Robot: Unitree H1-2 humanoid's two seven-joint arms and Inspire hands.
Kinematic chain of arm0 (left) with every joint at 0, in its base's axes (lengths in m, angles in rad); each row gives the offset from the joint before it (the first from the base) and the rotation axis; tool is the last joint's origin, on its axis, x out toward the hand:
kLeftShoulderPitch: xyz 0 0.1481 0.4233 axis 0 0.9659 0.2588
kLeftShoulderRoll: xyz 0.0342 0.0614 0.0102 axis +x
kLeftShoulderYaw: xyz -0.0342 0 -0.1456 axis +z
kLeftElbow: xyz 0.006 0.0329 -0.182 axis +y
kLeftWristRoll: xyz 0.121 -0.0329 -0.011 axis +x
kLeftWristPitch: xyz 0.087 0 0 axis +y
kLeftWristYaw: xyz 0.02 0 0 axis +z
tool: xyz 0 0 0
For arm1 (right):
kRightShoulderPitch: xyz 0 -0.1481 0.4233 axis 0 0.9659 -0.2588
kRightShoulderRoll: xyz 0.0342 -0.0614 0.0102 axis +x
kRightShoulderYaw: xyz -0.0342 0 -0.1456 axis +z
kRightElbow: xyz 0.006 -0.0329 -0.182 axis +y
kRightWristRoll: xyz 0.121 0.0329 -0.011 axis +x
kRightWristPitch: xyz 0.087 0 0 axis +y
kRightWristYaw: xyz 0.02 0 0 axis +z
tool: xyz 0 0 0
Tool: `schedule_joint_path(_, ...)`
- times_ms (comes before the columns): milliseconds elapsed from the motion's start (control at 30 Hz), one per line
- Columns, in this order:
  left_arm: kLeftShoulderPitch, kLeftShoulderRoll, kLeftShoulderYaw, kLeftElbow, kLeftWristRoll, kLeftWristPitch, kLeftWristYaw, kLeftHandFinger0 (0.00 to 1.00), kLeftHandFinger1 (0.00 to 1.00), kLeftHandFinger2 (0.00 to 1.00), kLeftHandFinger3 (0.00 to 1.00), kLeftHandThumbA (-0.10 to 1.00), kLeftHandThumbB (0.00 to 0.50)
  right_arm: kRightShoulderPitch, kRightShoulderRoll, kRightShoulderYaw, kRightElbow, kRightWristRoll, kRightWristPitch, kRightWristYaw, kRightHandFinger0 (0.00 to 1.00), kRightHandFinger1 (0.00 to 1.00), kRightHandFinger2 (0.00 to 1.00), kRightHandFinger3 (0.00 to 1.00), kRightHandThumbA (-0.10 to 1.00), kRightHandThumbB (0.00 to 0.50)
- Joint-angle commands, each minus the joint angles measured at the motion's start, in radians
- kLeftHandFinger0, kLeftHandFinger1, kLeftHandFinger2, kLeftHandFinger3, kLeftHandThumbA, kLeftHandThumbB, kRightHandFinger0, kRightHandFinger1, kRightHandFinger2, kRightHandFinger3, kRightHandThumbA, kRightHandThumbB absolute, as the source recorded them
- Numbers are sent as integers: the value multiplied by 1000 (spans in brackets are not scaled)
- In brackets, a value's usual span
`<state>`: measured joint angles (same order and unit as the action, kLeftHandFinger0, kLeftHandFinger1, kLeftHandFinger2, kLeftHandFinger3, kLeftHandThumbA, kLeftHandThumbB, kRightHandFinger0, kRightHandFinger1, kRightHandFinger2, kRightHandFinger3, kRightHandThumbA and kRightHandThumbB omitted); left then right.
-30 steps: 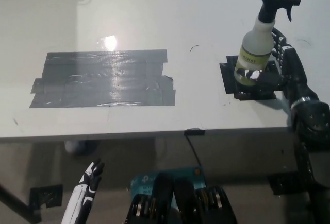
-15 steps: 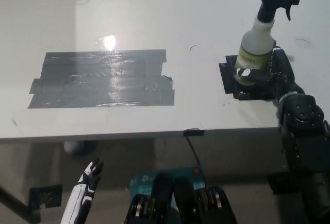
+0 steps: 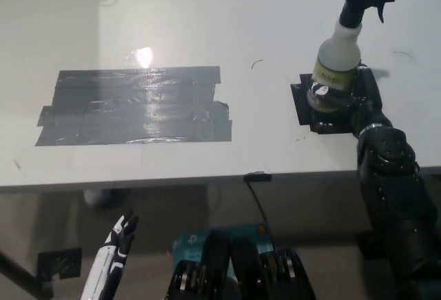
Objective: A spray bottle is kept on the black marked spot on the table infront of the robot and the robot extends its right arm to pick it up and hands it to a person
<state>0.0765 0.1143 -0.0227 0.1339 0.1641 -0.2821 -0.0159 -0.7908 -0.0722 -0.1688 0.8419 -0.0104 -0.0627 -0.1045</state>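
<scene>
A white spray bottle (image 3: 340,50) with a black trigger top stands upright on the small black marked spot (image 3: 308,110) at the table's right. My black right hand (image 3: 346,97) is wrapped around the bottle's lower body, fingers closed on it. The bottle's base shows below the thumb, but I cannot tell whether it still touches the mark. My white left hand (image 3: 118,240) hangs below the table's front edge at lower left, fingers apart and holding nothing.
A large patch of grey tape (image 3: 134,105) covers the table's left middle. The white table (image 3: 207,24) ends at a front edge (image 3: 207,179) with a small black clip (image 3: 258,175) on it. No person is in view.
My right hand has moved in from the bottle's right side and closed around its lower body. The right forearm has swung left. The bottle stays upright.
</scene>
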Motion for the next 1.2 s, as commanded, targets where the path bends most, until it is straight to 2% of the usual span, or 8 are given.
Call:
schedule_joint_path(0,-13,8,7,-30,-2,-23,11,1000,1000,1000,1000,1000,316,-87,14,-4,-10,-11,-145,-105,0,246,472,338,286,261)
schedule_joint_path(100,-12,9,7,-30,5,-20,15,1000,1000,1000,1000,1000,312,-75,11,12,-24,-27,-152,-114,23,289,518,425,211,233)
schedule_joint_path(333,-6,9,7,-30,2,-26,13,1000,1000,1000,1000,1000,327,-47,19,28,-82,-31,-128,-126,36,325,567,452,43,175)
schedule_joint_path(433,-13,12,8,-22,-1,-35,12,1000,1000,1000,1000,1000,316,-23,12,72,-181,-45,-80,-62,67,406,681,611,-93,135)
schedule_joint_path(567,-17,17,8,-15,12,-36,16,1000,1000,1000,1000,1000,324,6,14,126,-342,-14,28,35,102,429,706,642,-100,147)
schedule_joint_path(767,-19,18,9,-16,11,-30,15,1000,1000,1000,1000,1000,304,19,55,169,-562,121,267,165,0,396,679,697,-100,148)
schedule_joint_path(900,-12,12,9,-28,6,-17,13,1000,1000,1000,1000,1000,290,13,89,165,-589,188,326,205,0,417,781,719,-100,147)
schedule_joint_path(1167,-6,15,6,-41,7,3,5,1000,1000,1000,1000,1000,278,23,152,161,-607,244,493,234,5,441,819,827,-100,149)
